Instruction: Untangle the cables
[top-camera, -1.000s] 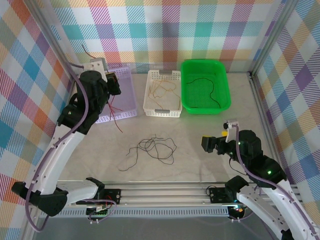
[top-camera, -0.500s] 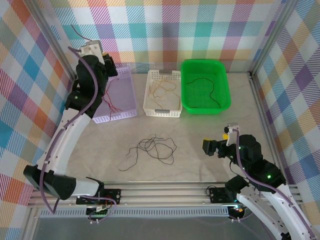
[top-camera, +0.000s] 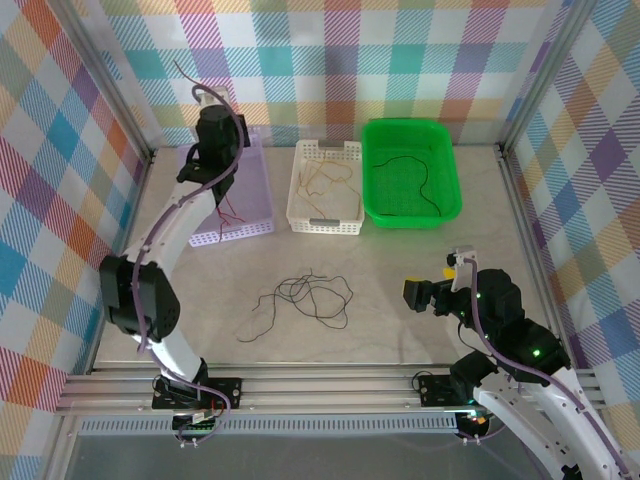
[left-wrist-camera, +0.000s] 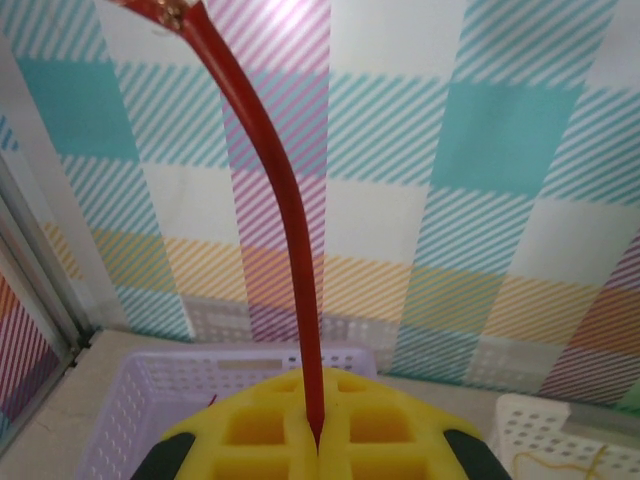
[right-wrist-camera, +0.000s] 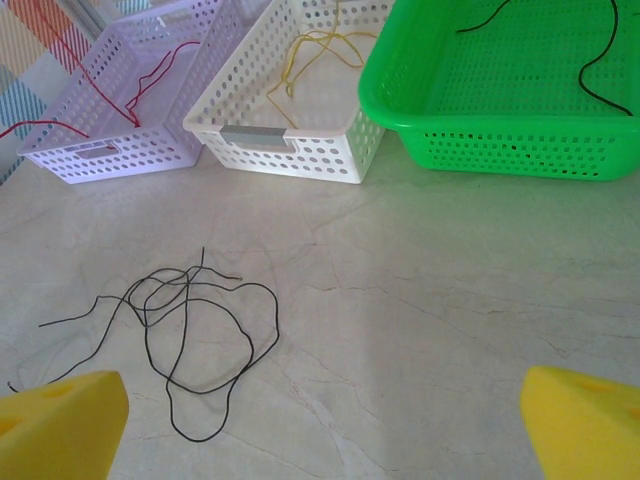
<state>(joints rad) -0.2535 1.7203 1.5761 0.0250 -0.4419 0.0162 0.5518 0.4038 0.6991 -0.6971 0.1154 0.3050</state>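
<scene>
**Left fingers pinch a red cable; right fingers stand wide over the table**

The left gripper (left-wrist-camera: 315, 440) is closed tight, its yellow pads (left-wrist-camera: 255, 430) pressed together on a red cable (left-wrist-camera: 290, 220). The cable comes up out of the seam between the pads and curves up and away to the left, in front of the checked wall (left-wrist-camera: 500, 130). Just below and ahead of these fingers lies the lilac basket (left-wrist-camera: 150, 400). In the right wrist view more red strands (right-wrist-camera: 150, 75) rest inside it, and one trails over its near wall. Whether any of them belongs to the pinched cable cannot be told.

The right gripper (right-wrist-camera: 322, 425) is spread fully and holds nothing; its two yellow fingertips (right-wrist-camera: 60, 425) sit at the lower corners of its own view. Ahead of them and towards the left fingertip, a black tangle (right-wrist-camera: 190, 330) of looped cables lies loose on the table (top-camera: 400, 260), apart from both fingers. Further ahead stand the white basket (right-wrist-camera: 255, 135), with yellow cables (right-wrist-camera: 300, 60) in it, and, to its right, the green basket (right-wrist-camera: 500, 140), with a black cable (right-wrist-camera: 600, 60) in it.
</scene>
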